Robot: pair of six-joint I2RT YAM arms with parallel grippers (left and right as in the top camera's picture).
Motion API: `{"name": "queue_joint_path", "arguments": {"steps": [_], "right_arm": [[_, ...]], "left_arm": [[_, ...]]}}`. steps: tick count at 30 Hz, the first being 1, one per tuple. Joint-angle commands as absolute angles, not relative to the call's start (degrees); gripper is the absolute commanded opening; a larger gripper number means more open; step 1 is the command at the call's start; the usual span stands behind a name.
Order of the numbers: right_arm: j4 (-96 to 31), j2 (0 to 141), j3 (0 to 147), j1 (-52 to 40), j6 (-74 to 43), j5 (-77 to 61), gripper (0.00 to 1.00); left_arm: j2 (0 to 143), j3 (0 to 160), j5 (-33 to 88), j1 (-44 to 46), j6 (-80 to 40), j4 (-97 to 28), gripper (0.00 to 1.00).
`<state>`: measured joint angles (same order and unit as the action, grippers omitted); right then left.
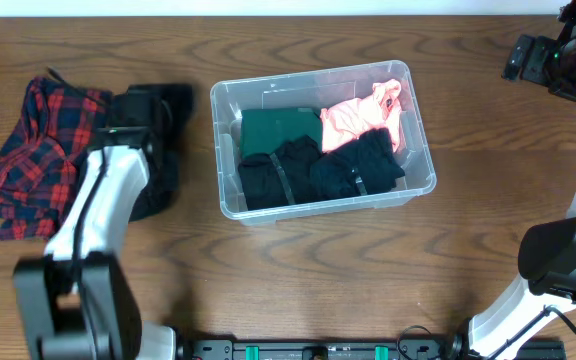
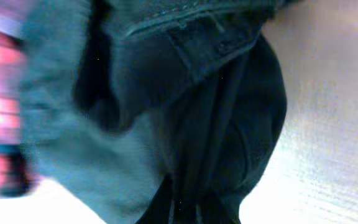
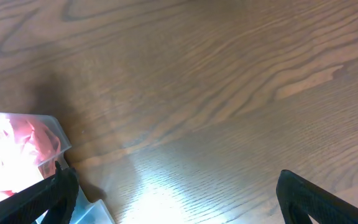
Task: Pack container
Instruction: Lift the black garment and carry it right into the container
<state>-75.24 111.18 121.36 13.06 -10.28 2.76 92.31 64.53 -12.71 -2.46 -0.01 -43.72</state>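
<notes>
The container (image 1: 220,150) sits mid-bench (image 1: 368,280), holding green, pink and black clothes (image 1: 298,160). To its left the left gripper (image 1: 151,108) lifts a black garment (image 1: 166,178), fingers together, the cloth pinched between them. A plaid shirt (image 1: 28,160) lies beside that. At the far right corner the right gripper (image 3: 176,182) hangs above the bench, fingers wide apart

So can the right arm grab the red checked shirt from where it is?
Probably not. The right gripper sits at the far right; the red checked shirt lies far left, beyond the container and the left arm.
</notes>
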Motion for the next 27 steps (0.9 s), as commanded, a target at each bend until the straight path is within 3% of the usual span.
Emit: {"name": "queue_joint_path", "arguments": {"steps": [1, 11, 27], "right_arm": [[-75.26, 111.66, 121.36, 13.43, -11.11, 2.76, 0.99], [-75.26, 111.66, 121.36, 13.43, -11.11, 2.76, 0.99], [-75.26, 111.66, 121.36, 13.43, -11.11, 2.76, 0.99]], "left_arm": [[82.85, 69.67, -21.04, -2.76, 0.12, -43.09, 0.06], [66.98, 70.54, -23.18, -1.45, 12.73, -33.54, 0.06], [63.59, 71.64, -23.29, 10.44, 20.38, -22.87, 0.06]]}}
